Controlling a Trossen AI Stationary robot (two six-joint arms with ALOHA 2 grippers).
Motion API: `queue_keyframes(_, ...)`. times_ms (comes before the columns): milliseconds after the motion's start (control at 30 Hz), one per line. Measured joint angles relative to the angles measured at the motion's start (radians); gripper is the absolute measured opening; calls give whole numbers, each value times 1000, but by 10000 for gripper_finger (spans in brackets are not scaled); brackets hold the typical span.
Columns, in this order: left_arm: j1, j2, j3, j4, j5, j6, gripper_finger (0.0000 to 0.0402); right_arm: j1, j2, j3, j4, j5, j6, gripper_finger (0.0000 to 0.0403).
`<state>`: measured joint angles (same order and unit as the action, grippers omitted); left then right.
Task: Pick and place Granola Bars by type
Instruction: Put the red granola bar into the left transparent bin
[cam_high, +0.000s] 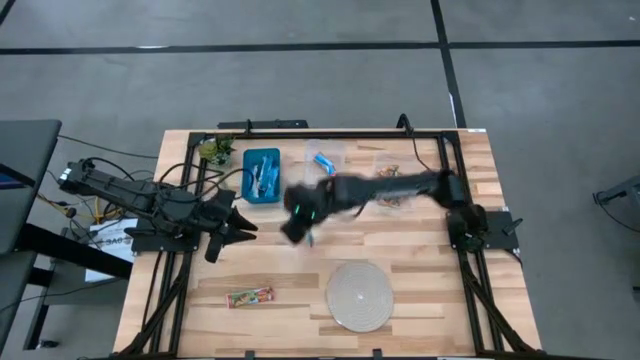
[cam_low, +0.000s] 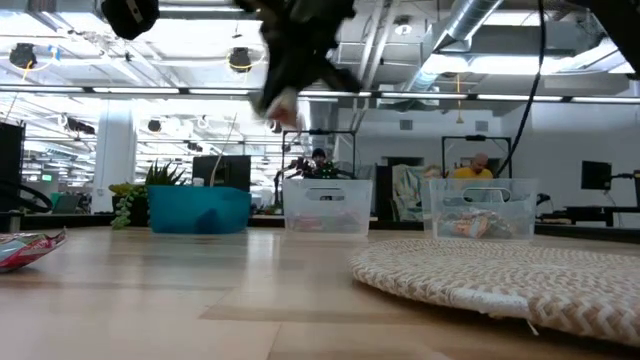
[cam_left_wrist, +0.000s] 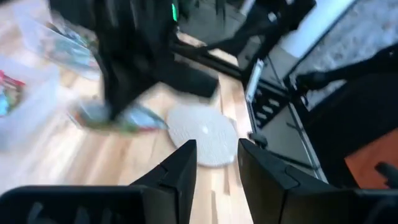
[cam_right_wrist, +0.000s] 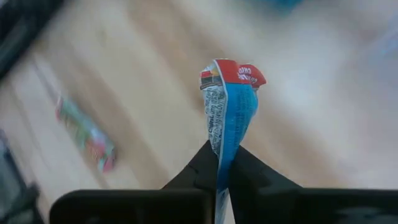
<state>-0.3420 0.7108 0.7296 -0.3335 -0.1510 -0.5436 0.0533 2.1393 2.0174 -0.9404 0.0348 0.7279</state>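
Note:
My right gripper (cam_right_wrist: 222, 163) is shut on a bright blue granola bar (cam_right_wrist: 231, 118) with a red end, held in the air over the table's middle (cam_high: 309, 238). In the low view it hangs high above the table (cam_low: 281, 106). A red-green bar (cam_high: 250, 296) lies flat on the wood near the table's near edge, also seen in the low view (cam_low: 28, 248) and the right wrist view (cam_right_wrist: 87, 134). More bars lie in the blue bin (cam_high: 262, 175) and in two clear bins (cam_high: 325, 160) (cam_high: 395, 190). My left gripper (cam_left_wrist: 217, 163) is open at the table's left side (cam_high: 228, 226). My right gripper pinches the blue bar between its two fingers at one end (cam_right_wrist: 224, 163). The bar stands edge-on and sticks out past the fingertips, its red end (cam_right_wrist: 241, 73) farthest from them. It is lifted clear of the table.
A round white woven disc (cam_high: 360, 295) lies near the table's near edge, right of the red-green bar. A small green plant (cam_high: 215, 150) stands at the far left corner. The black frame rails (cam_high: 460, 180) run along the table's sides. People sit in the room behind (cam_low: 480, 165).

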Motion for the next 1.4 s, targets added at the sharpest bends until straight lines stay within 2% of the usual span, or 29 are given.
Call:
queue_keyframes(100,0,0,0,19,-69,-17,109,-74,-84,0,-6,90,-57,15)
queue_keyframes(233,0,0,0,11,-233,-60,109,-186,-156,1,-59,189,-104,14)
queue_keyframes(400,8,4,0,-19,-479,-156,109,-306,-182,0,-139,203,-159,15)
queue_keyframes(500,39,3,1,-92,-508,-256,109,-350,-174,-1,-177,196,-189,19)
queue_keyframes(667,100,16,1,-277,-424,-436,109,-383,-150,1,-177,167,-255,25)
queue_keyframes(867,132,37,1,-328,-377,-485,109,-406,-118,0,-181,110,-296,46)
queue_keyframes(1067,132,45,1,-326,-383,-495,109,-409,-89,-2,-174,83,-339,119)
queue_keyframes(1167,133,43,1,-317,-353,-437,109,-408,-89,-2,-166,83,-352,167)
queue_keyframes(1267,132,44,1,-306,-227,-290,109,-380,-98,-2,-135,79,-408,210)
queue_keyframes(1400,129,45,1,-277,70,-105,109,-282,-117,0,-92,40,-505,248)
